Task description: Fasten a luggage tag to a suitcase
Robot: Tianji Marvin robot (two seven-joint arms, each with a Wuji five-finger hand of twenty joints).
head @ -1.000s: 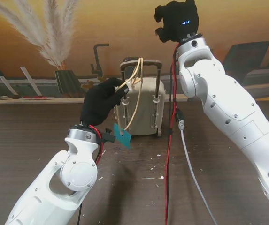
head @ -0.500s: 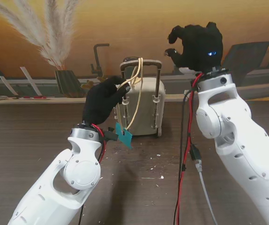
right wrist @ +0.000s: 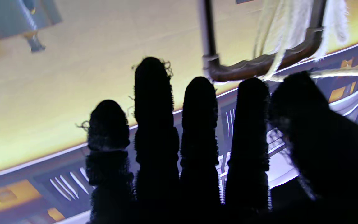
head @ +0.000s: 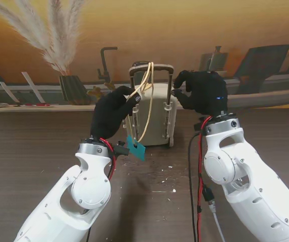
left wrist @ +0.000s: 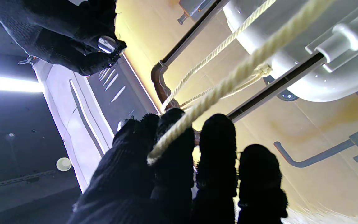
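Two hands at suitcase [head: 152, 118] handle: left hand [head: 111, 113] pinching tag cord [head: 147, 101], right hand [head: 200, 93] empty, fingers spread. Cord could slip off handle if pinch loosens.

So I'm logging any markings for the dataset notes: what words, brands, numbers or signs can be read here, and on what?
No legible text in any view.
Teal luggage tag: face looks blank; any print is too small to tell.
Beige suitcase: no brand or label shows.
Black-gloved left hand and right hand: no lettering, only a small blue light on the right.
Painted backdrop: picture only, no words.
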